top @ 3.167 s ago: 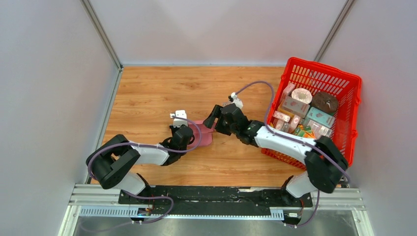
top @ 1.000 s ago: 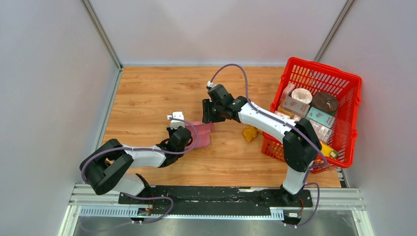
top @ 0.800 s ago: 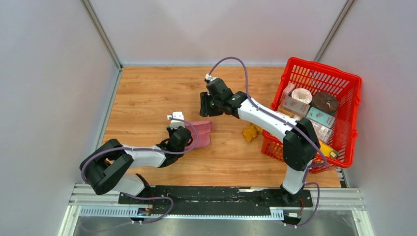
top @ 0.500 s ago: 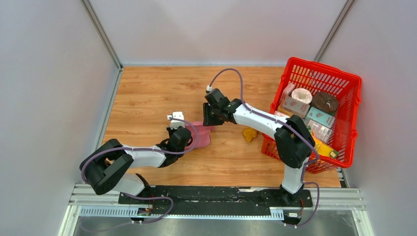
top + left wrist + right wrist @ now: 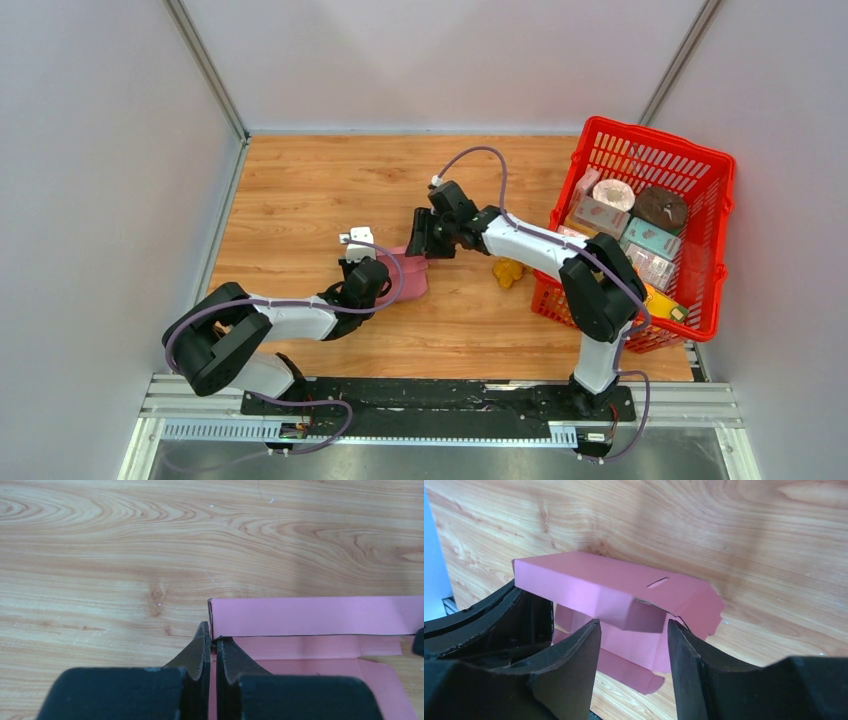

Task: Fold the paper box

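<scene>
Wood counter [image 5: 300, 180], one, with one red mesh basket [image 5: 640, 150] of several cartons at right. Back down at the paper box [image 5: 594, 577] after lifting clear: right fingers [image 5: 569, 670], spread, gripping nothing. Left fingers [image 5: 197, 652] clenched on its left edge. One paper box, mid-counter, wall raised, end flaps loose; judged partway folded. One yellow lump [image 5: 509, 270] nearby.

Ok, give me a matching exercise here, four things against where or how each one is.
Things: 1 paper box; 2 left gripper; 3 right gripper; 4 red basket.
States: A open, straddling the box's end flap; B at the table's right edge, holding cartons; C shut on the box's edge; D partly folded, mid-table.
Pairs: 1-D; 2-C; 3-A; 4-B.
</scene>
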